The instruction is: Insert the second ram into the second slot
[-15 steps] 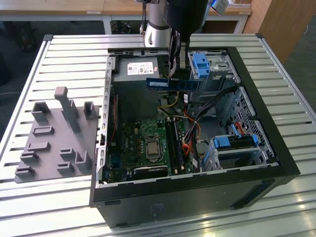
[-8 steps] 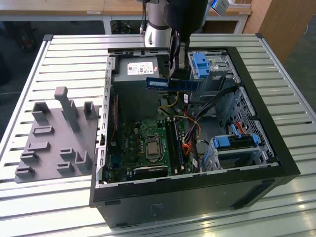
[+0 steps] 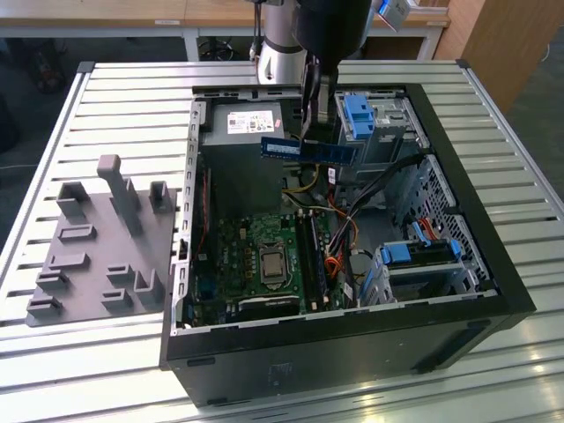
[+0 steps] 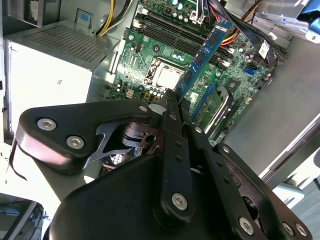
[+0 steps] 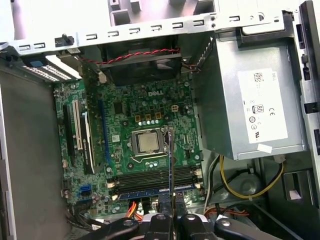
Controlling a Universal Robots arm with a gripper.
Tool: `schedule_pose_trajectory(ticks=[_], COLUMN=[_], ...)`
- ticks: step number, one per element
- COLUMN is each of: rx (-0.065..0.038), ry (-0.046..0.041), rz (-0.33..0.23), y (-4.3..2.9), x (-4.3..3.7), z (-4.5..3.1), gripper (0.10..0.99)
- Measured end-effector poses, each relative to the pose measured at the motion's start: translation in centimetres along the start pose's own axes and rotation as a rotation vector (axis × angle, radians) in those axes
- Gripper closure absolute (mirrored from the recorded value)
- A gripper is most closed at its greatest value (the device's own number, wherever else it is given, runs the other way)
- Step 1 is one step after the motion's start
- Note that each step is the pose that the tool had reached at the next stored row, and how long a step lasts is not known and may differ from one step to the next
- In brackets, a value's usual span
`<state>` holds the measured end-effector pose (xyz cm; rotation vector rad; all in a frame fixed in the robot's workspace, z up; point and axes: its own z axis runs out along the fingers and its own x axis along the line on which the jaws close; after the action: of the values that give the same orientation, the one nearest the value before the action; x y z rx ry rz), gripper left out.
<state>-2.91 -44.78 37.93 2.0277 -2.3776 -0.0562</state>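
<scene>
Jaws of the gripper [image 3: 309, 132] are clamped tight on the second ram [image 3: 282, 147], a long thin blue stick with a pale label. In the exterior view they are in the upper middle of the frame, up in the air over the open computer case [image 3: 493, 291]. The stick lies level on its long edge, and the gripper pinches it near its middle from above. Behind it in the frame are the silver power box [image 3: 251, 123] and a chunky blue latch [image 3: 357, 115]. The green board [image 3: 238, 256] lies flat at the bottom of the case, lower in the frame. A square chip [image 3: 270, 262] sits in its middle, and the long dark slots [image 3: 310, 260] are just beside that chip, toward the exterior view's right. The stick is not in any slot. In the second wrist view the gripper [image 4: 172, 102] holds the stick [image 4: 205, 55] out over the green board. In the first wrist view the stick [image 5: 170, 165] shows edge on as a thin line, crossing above the slots [image 5: 150, 177] next to the square chip [image 5: 148, 142]. What looks like another blue stick [image 5: 145, 193] sits in one of those slots. The case rests on a ribbed metal worktop [image 3: 132, 97]. A grey tray [image 3: 97, 238] with pegs lies at the exterior view's left, just beside the case.
</scene>
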Motion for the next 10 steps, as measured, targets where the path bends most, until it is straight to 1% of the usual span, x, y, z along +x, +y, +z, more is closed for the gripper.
schedule_pose_trajectory(ticks=[10], rx=[0.0], ry=[-0.0016], rz=[0.042], y=[0.0], x=[0.0], z=[0.02], gripper=[0.949])
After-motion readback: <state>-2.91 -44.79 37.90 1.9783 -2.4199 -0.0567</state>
